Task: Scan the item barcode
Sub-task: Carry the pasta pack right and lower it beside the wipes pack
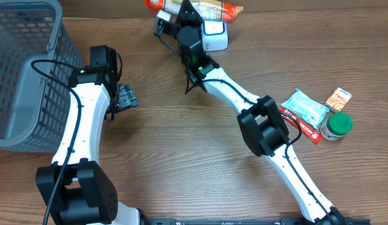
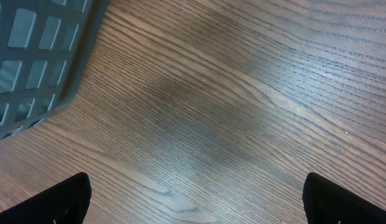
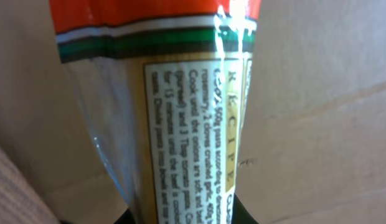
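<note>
You have a grey mesh basket (image 1: 31, 81) standing at the left edge of the wooden bench (image 1: 181, 156). Over on the right you see a pale blue-green packet (image 1: 305, 107) lying against a long red sachet (image 1: 300, 125). A green-lidded jar (image 1: 337, 125) sits just beside the sachet's end, and a small orange packet (image 1: 338, 99) lies near the jar.

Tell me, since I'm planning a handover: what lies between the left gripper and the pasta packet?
Overhead view: bare wooden table from the open left gripper up to the right gripper holding the pasta packet.
</note>
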Controlling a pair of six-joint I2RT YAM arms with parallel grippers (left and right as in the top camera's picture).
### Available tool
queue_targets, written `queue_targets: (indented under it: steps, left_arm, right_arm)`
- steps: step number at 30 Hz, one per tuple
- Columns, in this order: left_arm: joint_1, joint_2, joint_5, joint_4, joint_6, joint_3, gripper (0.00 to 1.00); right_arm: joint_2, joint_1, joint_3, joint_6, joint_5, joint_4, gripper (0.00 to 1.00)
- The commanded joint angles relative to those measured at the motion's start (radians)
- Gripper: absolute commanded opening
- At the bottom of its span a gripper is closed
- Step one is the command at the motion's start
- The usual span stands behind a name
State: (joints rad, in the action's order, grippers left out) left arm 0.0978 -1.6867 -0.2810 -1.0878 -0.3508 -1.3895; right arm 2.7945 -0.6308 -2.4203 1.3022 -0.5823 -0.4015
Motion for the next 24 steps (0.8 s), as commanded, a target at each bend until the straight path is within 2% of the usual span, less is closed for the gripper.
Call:
queue_targets:
  steps: [1,2,5,9,12,15,17,21,24]
  left_arm:
    - [-0.007,0.019,-0.006,0.000,0.022,-0.018,1.00]
    - [-0.007,0.019,-0.006,0.000,0.022,-0.018,1.00]
    - [-0.007,0.019,-0.006,0.000,0.022,-0.018,1.00]
    - [-0.007,0.019,-0.006,0.000,0.022,-0.018,1.00]
    - [-0.007,0.019,-0.006,0.000,0.022,-0.018,1.00]
    - [-0.007,0.019,-0.006,0.000,0.022,-0.018,1.00]
    - [-0.007,0.019,-0.006,0.000,0.022,-0.018,1.00]
    - [-0.007,0.019,-0.006,0.000,0.022,-0.018,1.00]
    - [-0.007,0.019,-0.006,0.000,0.022,-0.018,1.00]
  right_arm:
    - [-0.199,-0.003,-0.034,-0.129,-0.093,0.081,0.03]
    - [-0.267,0.003,-0.034,-0.209,-0.121,0.216,0.03]
    - [-0.367,0.006,-0.034,-0.346,-0.159,0.397,0.03]
    - [-0.507,0.002,-0.034,-0.620,-0.287,0.673,0.03]
    - [-0.607,0.002,-0.034,-0.883,-0.278,1.028,0.03]
    - [-0.678,0.033,-0.034,-1.088,-0.086,1.366,0.04]
    - [-0.699,0.077,-0.034,-1.173,0.138,1.557,0.04]
    - [-0.691,0.191,-0.020,-1.206,0.499,1.823,0.04]
    - [-0.686,0.273,0.049,-1.206,0.650,1.914,0.04]
